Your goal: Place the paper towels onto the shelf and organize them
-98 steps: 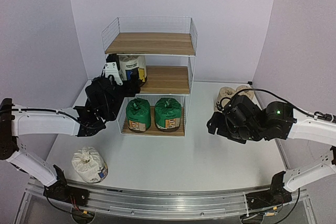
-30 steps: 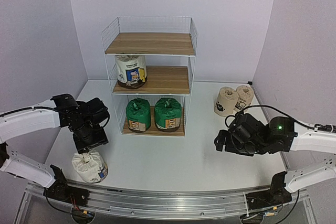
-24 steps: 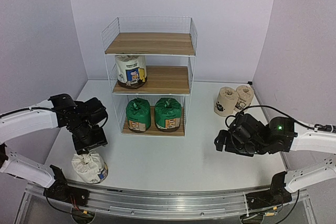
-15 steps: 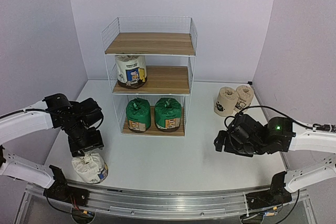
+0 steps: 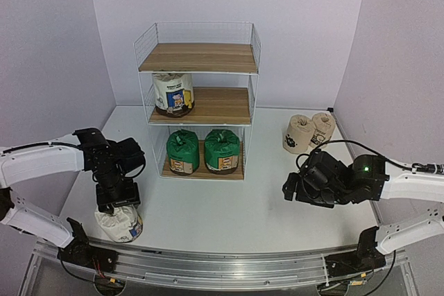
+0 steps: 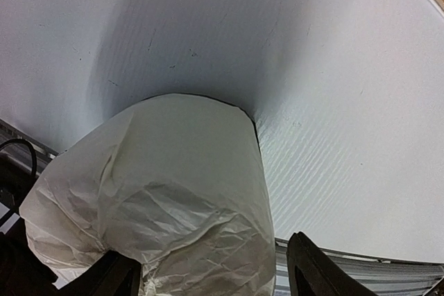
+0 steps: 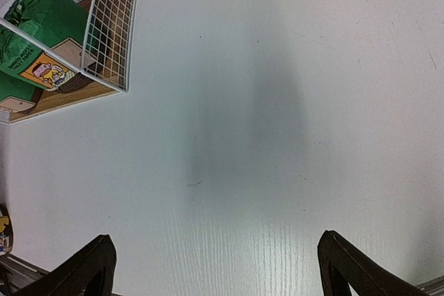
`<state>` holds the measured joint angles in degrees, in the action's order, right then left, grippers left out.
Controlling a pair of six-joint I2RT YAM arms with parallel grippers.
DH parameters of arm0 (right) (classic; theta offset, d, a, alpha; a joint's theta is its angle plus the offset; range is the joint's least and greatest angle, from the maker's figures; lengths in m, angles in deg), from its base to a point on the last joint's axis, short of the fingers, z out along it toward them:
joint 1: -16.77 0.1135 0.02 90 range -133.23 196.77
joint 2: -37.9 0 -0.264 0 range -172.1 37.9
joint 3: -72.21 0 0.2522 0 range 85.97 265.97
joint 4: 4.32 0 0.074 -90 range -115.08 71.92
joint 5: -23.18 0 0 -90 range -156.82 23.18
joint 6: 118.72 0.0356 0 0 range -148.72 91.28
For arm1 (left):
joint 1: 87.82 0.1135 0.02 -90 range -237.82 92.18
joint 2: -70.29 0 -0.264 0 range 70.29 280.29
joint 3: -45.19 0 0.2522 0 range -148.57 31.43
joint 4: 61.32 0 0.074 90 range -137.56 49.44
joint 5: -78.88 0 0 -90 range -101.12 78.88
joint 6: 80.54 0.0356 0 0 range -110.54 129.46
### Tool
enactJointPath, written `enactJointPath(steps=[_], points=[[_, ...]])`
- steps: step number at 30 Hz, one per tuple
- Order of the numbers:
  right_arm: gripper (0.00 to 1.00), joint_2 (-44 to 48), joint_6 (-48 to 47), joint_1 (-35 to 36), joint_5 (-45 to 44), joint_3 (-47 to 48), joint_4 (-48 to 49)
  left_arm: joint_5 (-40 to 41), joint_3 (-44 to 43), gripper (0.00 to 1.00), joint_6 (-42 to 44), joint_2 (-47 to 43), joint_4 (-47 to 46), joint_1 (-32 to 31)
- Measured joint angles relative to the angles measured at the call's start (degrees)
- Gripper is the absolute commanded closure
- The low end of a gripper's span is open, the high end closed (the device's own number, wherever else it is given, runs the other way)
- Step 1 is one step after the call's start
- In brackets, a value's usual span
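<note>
- Hovering at the near left of the counter (image 5: 229,206), the left pincer (image 6: 208,251) is spread wide, one finger on each side of a white paper towel roll (image 6: 173,192) with a crinkled top.
- The right pincer (image 7: 215,239) hangs released above the counter, holding nothing.
- The shelf (image 5: 201,57) holds two green rolls (image 5: 183,150) (image 5: 222,149) on the bottom tier and one white roll (image 5: 173,93) at middle left.
- Two tan rolls (image 5: 300,134) (image 5: 322,127) stand side by side at far right.

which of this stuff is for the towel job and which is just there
For the job: shelf; two green rolls, bottom tier; shelved white roll, middle tier; loose white roll and two tan rolls, unshelved.
Just there: table; metal rail.
</note>
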<state>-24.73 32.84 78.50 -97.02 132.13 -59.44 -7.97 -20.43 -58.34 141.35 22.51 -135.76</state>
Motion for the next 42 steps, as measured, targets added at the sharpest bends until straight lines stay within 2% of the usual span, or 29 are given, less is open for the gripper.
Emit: enactJointPath(steps=[8,15,19,22,27,30,38,42], points=[[0.02,-0.26,0.48,0.00,-0.04,0.00,0.00,-0.63,1.38,0.63,2.33,2.58,-0.87,0.00],[0.02,-0.26,0.48,0.02,-0.02,0.00,0.00,-1.53,-0.87,0.77,8.40,5.42,-2.96,0.00],[0.02,-0.20,0.46,0.00,-0.02,0.00,0.00,-2.18,-5.95,0.77,14.80,8.26,-5.90,-0.41],[0.02,0.14,0.42,0.00,-0.02,0.00,0.00,-3.71,-12.83,0.78,19.76,11.36,-8.76,-2.34],[0.02,1.26,0.24,0.00,-0.04,-0.04,0.00,-6.08,-26.64,0.79,27.08,21.32,-13.74,-8.99],[0.02,2.40,0.19,-0.03,-0.07,-0.31,0.02,-7.39,-33.39,0.75,30.57,28.82,-15.15,-12.12],[0.02,5.01,-0.06,-0.09,-1.05,-2.14,0.09,-10.98,-42.36,0.74,36.47,43.20,-16.95,-14.89],[0.02,4.98,-0.05,-0.09,-1.11,-3.07,-0.01,-10.65,-46.70,0.64,37.98,46.24,-16.46,-15.32]])
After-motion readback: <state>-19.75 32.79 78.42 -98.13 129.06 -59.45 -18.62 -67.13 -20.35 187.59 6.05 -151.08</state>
